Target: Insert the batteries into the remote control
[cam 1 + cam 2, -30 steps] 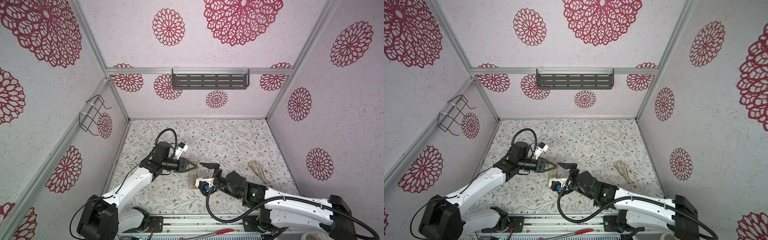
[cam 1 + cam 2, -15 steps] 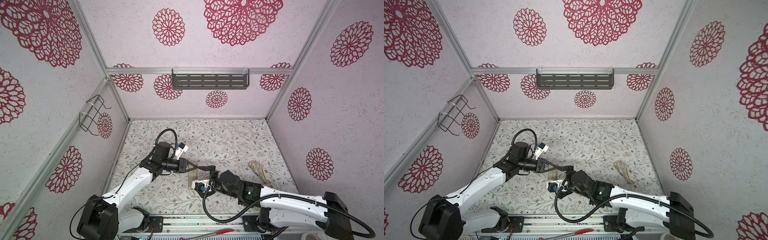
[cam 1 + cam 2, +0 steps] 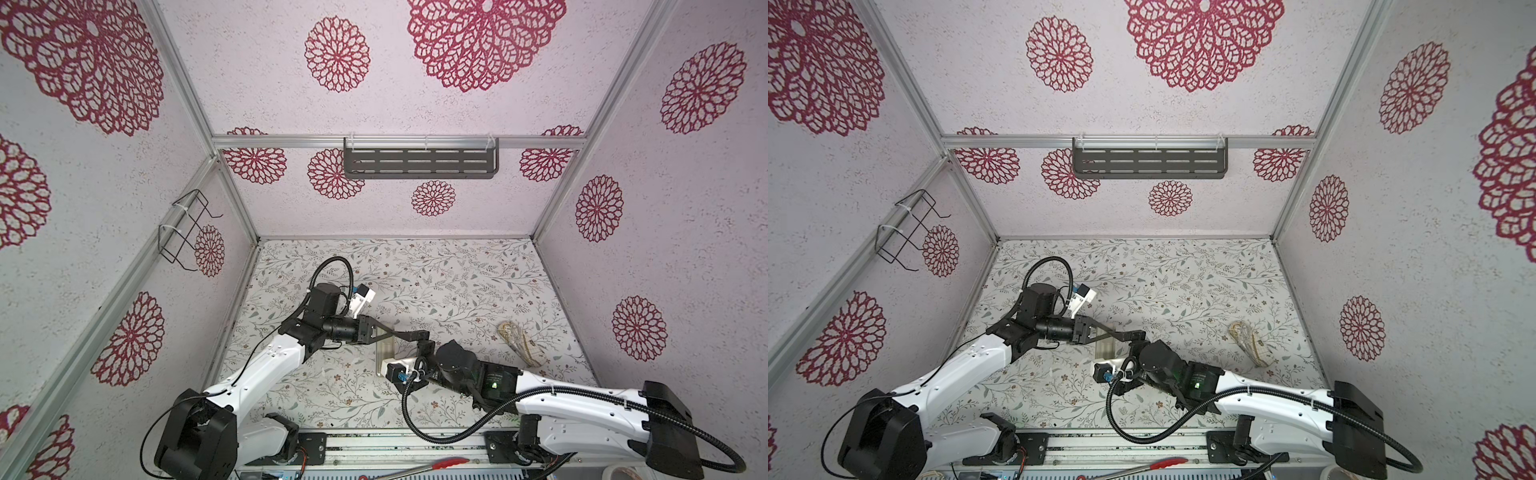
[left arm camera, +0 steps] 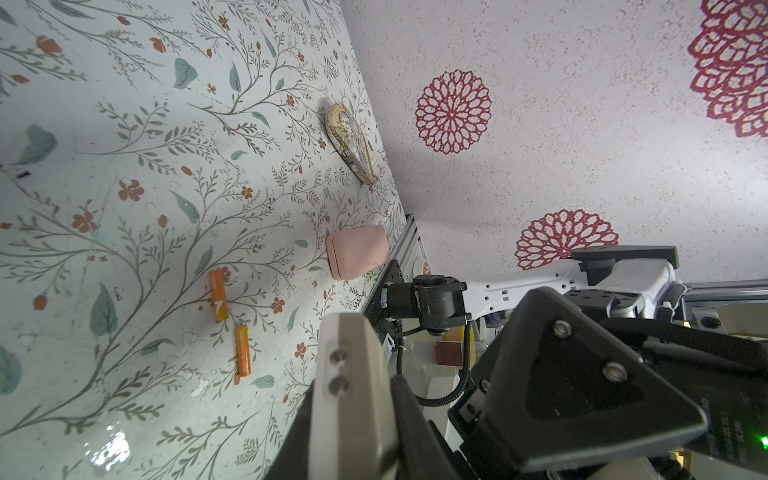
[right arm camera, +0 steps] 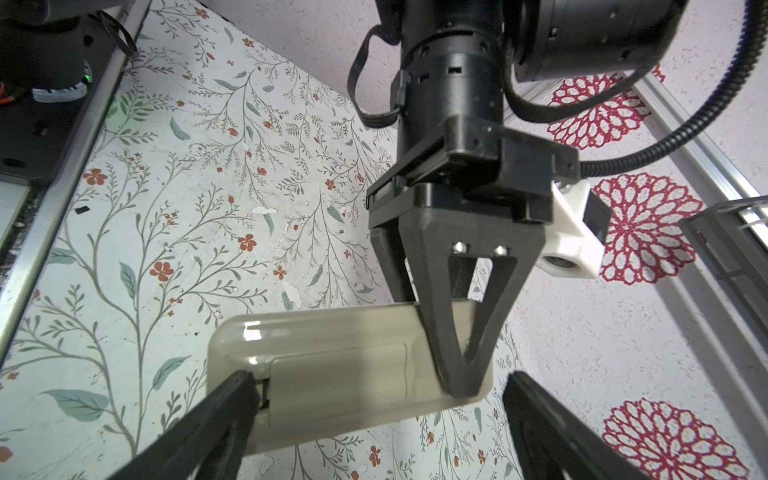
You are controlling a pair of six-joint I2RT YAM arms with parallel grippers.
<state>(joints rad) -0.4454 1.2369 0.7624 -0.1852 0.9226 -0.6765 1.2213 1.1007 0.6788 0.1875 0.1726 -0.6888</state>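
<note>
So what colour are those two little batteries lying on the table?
The batteries are orange. They show best in the left wrist view.

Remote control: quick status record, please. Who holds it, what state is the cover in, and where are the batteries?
remote control: back side toward the right wrist camera
holder: left gripper, shut on one end
battery cover: closed
right gripper: open, straddling the cover, one fingertip at its edge
batteries: two, loose on the table, near the pink pad
</note>
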